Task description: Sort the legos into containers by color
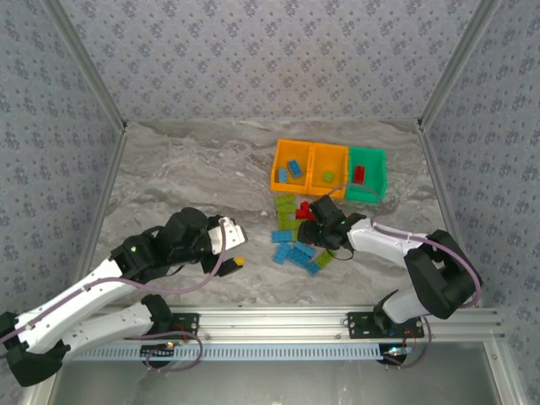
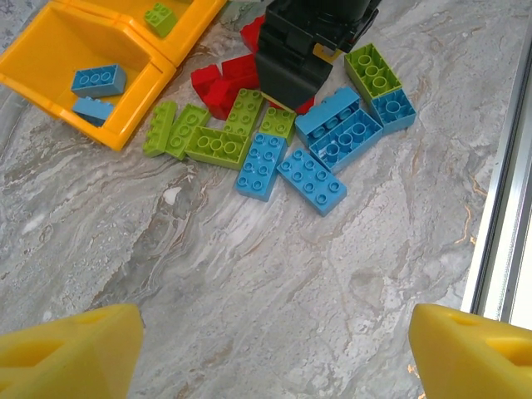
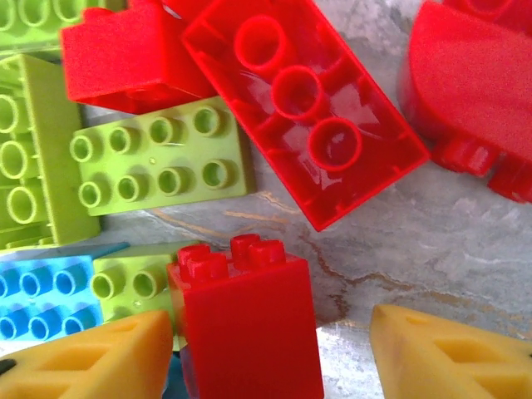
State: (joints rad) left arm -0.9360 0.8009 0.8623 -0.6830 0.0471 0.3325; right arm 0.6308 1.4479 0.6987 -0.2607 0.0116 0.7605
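Right gripper [image 3: 278, 353] hovers spread over the pile, a small red brick [image 3: 245, 320] upright between its fingers, nearer the left one. Centre on it before closing, so the lime brick [image 3: 133, 283] alongside isn't pinched. Green bin [image 1: 364, 193] lies ahead. Left gripper [image 2: 272, 353] hovers unclenched.

Upright red brick [image 3: 245, 324] between the right gripper's [image 3: 270, 357] spread yellow jaws — beyond, an upturned red brick [image 3: 303, 116], lime green bricks [image 3: 162, 158] and a blue brick [image 3: 41, 295] on the bench [image 3: 416, 241].
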